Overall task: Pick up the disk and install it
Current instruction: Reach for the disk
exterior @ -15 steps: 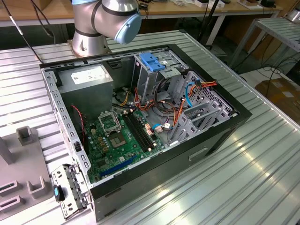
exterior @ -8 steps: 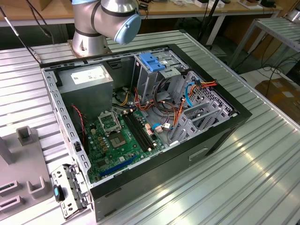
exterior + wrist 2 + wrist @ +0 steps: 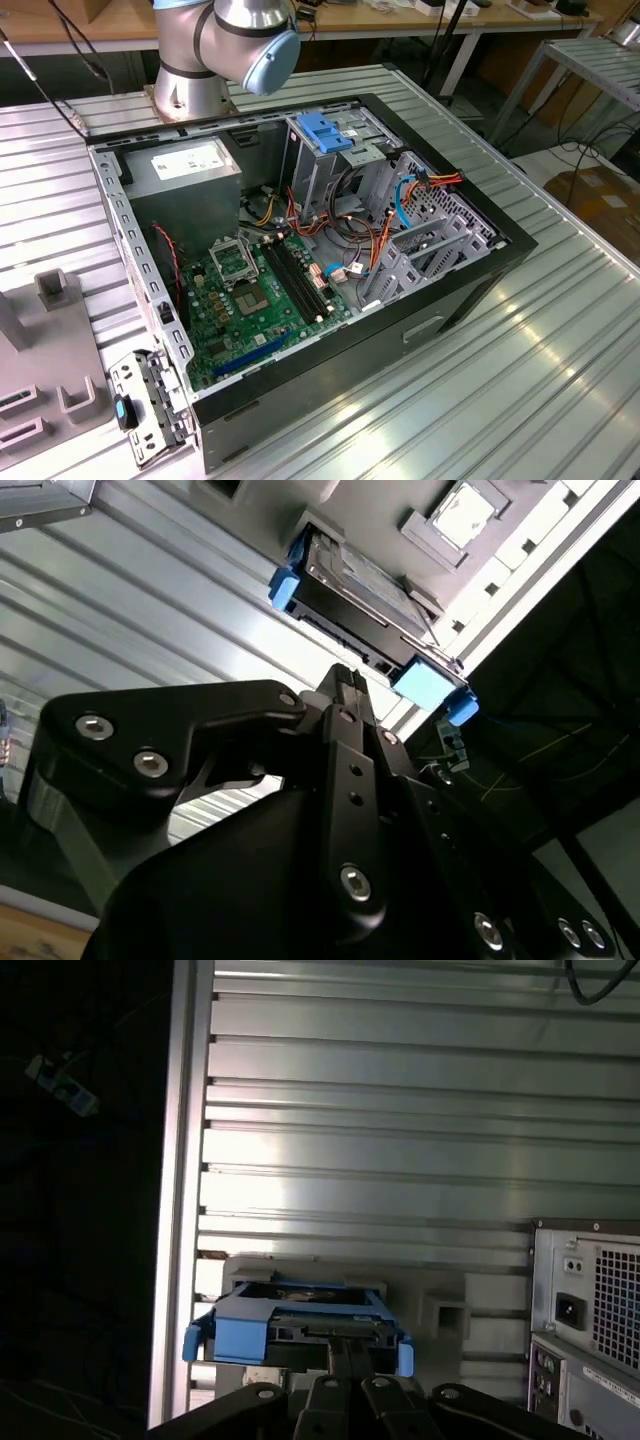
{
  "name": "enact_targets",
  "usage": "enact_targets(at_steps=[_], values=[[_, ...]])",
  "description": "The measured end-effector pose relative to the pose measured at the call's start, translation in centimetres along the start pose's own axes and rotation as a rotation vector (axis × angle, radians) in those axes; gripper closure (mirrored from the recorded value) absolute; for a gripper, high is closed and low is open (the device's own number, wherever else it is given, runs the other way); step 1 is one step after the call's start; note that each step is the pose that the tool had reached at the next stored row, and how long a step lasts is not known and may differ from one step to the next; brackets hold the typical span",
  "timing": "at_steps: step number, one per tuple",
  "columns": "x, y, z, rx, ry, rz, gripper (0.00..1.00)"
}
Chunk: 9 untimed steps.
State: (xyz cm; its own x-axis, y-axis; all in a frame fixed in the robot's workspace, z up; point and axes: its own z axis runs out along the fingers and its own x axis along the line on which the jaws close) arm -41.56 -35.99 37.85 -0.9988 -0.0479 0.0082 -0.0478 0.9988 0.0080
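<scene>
Silver-metal rectangular disk (image 3: 300, 1325) with blue side rails sits unlifted in its grey holder (image 3: 445, 1305) on the desk (image 3: 400, 1160), black gripper (image 3: 345, 677) just beside it, fingers pressed together, nothing installed yet.

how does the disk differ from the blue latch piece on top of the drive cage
The disk sits outside the computer case, on the ribbed table by a pale fixture; the blue latch piece sits atop the grey cage inside the case. The disk has blue only on its side rails; the latch piece is blue all over. Both carry a similar bright blue plastic.
</scene>
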Motion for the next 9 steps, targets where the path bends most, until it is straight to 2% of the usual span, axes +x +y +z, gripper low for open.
enact_targets(at_steps=[5,7,9], values=[[1.66,-0.39,0.34,0.0,0.0016,0.0,0.89],[2.64,-0.67,0.59,-0.0001,0.0035,0.0,0.89],[3.26,-0.86,0.74,-0.0002,0.0053,0.0,0.89]])
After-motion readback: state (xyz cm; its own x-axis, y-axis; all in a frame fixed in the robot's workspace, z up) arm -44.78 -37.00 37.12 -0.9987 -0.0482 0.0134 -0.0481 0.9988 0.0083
